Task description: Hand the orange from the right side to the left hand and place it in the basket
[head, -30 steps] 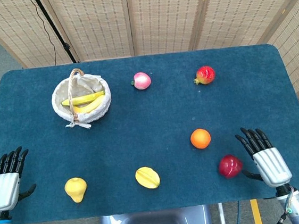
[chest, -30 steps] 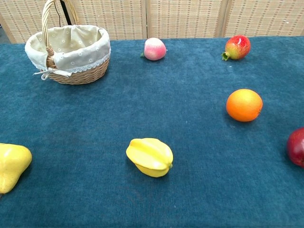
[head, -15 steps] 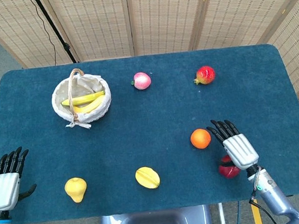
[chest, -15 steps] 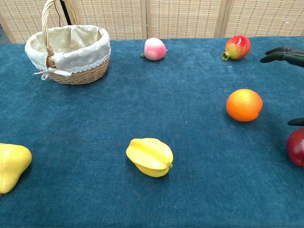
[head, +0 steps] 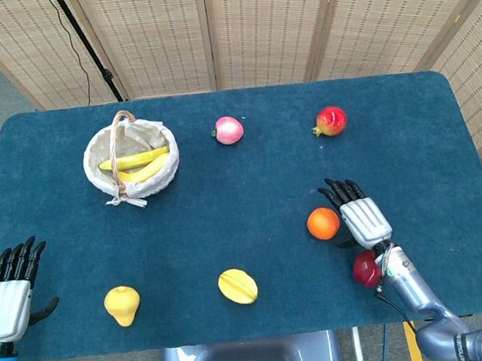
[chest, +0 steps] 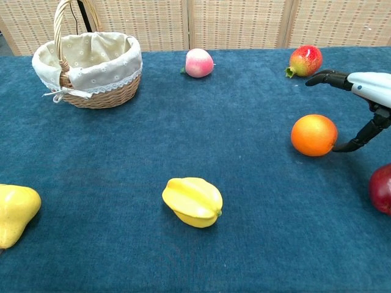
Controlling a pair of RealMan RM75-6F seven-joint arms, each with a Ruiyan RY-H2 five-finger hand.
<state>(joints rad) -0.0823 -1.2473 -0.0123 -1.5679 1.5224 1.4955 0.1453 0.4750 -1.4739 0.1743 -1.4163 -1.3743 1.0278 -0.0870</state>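
The orange (head: 323,223) (chest: 314,135) lies on the blue table at the right. My right hand (head: 358,214) (chest: 357,97) hovers just to its right with fingers spread, its thumb reaching down beside the fruit; it holds nothing. My left hand (head: 11,286) rests open at the table's front left corner, seen only in the head view. The wicker basket (head: 102,173) (chest: 91,61) with a white lining stands at the back left and holds bananas (head: 135,161).
A dark red apple (head: 365,267) (chest: 381,188) sits under my right wrist. A starfruit (head: 237,286) (chest: 192,201) and a pear (head: 122,305) (chest: 15,210) lie along the front. A peach (head: 229,130) (chest: 199,63) and a pomegranate (head: 330,121) (chest: 305,60) lie at the back.
My right hand has travelled from the front right edge leftward and forward to the orange's right side. The left hand and all the fruit stayed put.
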